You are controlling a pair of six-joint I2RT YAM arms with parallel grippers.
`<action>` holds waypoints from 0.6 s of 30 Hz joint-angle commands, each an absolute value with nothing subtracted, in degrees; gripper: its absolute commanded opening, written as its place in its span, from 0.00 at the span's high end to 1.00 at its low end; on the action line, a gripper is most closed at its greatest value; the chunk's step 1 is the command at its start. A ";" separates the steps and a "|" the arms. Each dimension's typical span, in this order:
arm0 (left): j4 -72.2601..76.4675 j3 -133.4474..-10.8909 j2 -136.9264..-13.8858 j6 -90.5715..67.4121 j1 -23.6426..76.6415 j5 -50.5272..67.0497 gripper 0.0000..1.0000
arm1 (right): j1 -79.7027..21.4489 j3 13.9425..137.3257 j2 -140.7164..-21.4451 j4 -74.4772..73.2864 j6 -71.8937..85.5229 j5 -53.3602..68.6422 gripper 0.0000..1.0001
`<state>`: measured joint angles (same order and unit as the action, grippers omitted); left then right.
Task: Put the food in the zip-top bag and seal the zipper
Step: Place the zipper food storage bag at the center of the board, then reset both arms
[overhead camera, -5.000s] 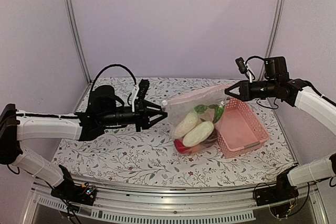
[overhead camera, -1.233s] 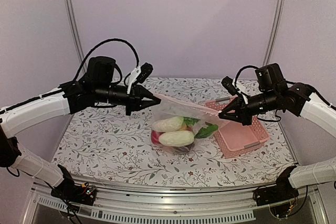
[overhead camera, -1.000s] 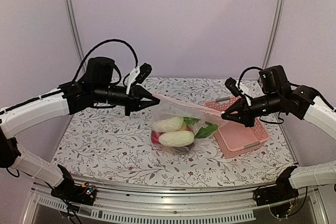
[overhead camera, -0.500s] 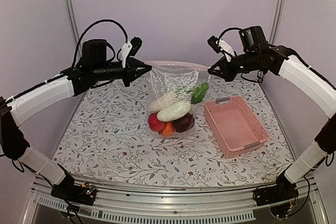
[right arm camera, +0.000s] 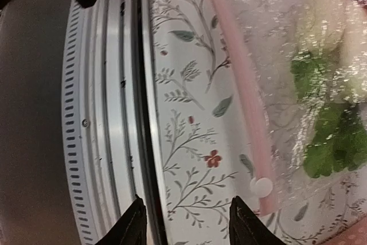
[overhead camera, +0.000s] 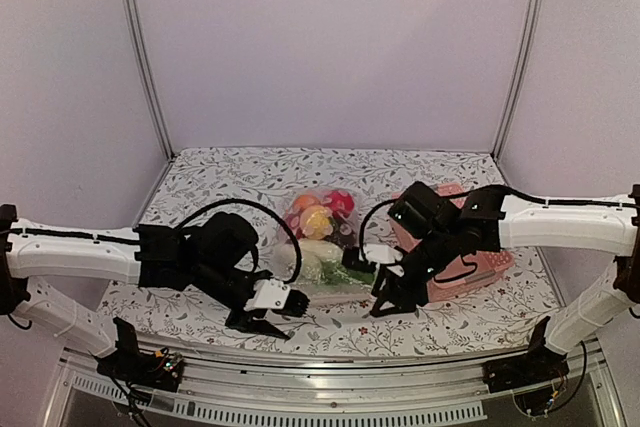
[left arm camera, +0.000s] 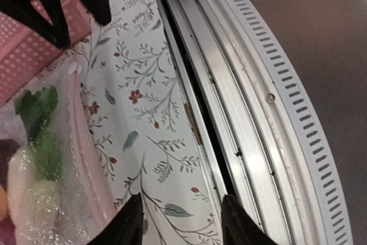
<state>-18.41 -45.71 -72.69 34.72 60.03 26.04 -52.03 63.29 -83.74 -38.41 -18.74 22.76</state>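
The clear zip-top bag [overhead camera: 318,239] lies flat on the table between my two grippers, its mouth toward the front edge. Inside it I see the food: orange, yellow and red round pieces [overhead camera: 320,212], white oblong ones [overhead camera: 318,253] and a green piece [right arm camera: 330,136]. The zipper [right arm camera: 238,84] shows as a straight pink strip; it also runs past the left gripper as a pink strip [left arm camera: 80,136]. My left gripper [overhead camera: 272,313] [left arm camera: 182,228] and right gripper [overhead camera: 384,297] [right arm camera: 189,228] hang low over the table's front edge, both open with only tablecloth between the fingers.
The pink basket [overhead camera: 470,252] stands at the right, partly hidden behind my right arm. The metal rail [left arm camera: 241,101] of the table's front edge runs close under both grippers. Each wrist view catches the other gripper's dark fingers [left arm camera: 54,10] at its top.
Half a second ago both grippers held the bag up by its top corners. Now the bag lies on the table, and both grippers have let go, opened and dropped toward the front edge.
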 commanded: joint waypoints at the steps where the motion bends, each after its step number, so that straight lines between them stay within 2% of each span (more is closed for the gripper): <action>1: -30.53 -44.01 -68.47 33.61 63.44 16.08 0.33 | -58.65 59.70 -81.47 -42.90 -15.11 19.41 0.47; 8: -25.13 -45.48 -55.11 31.20 62.57 3.92 0.13 | -52.61 67.71 -71.91 -45.11 -14.86 13.51 0.23; 11: -19.06 -47.54 -54.87 27.09 59.16 -2.93 0.09 | -47.81 70.45 -69.05 -40.87 -13.93 7.01 0.04; 16: -11.61 -54.91 -58.98 16.30 53.28 -8.11 0.08 | -35.48 72.22 -63.84 -27.95 -0.78 -1.65 0.01; 18: -10.90 -59.89 -62.65 11.51 52.12 -11.24 0.02 | -34.20 73.85 -62.99 -23.91 5.07 -10.86 0.01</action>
<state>-17.19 -52.42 -58.33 22.17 54.61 -3.53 -38.39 71.07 -64.88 -34.00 -7.42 4.58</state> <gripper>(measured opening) 0.937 0.989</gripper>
